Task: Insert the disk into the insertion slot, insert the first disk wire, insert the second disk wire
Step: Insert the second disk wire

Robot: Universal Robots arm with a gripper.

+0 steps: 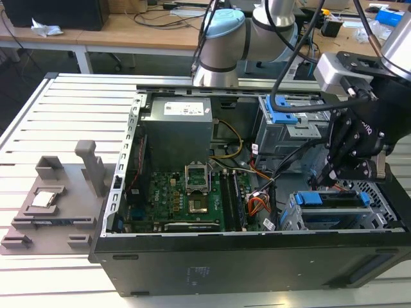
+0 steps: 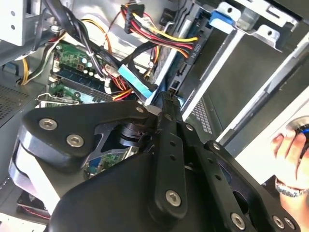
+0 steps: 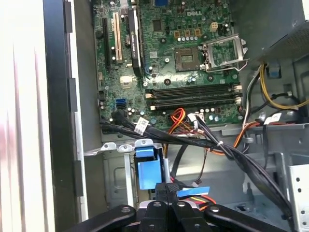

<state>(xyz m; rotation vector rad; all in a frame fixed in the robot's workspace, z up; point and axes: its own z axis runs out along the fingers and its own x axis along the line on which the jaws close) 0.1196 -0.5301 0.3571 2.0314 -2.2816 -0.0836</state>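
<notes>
The disk (image 1: 334,217) lies in the insertion slot (image 1: 291,219), its blue carrier bracket (image 1: 334,199) at the cage's open top. My gripper (image 1: 326,178) hangs just above the disk's rear edge. In both wrist views the fingertips (image 2: 166,99) (image 3: 166,187) are pressed together. A light-blue flat cable (image 2: 137,79) ends right at the tips. I cannot tell whether a plug is pinched there. A red-yellow-black bundle with a dark plug (image 2: 189,50) sits close beside them. The first disk wire is in view by the fingers.
A taller grey cage with a blue latch (image 1: 282,119) stands behind the slot. The motherboard (image 1: 186,199) covers part of the case floor, crossed by black cables (image 3: 212,145). A grey fixture (image 1: 58,199) sits on the table. A person's hand (image 2: 289,150) is near the case.
</notes>
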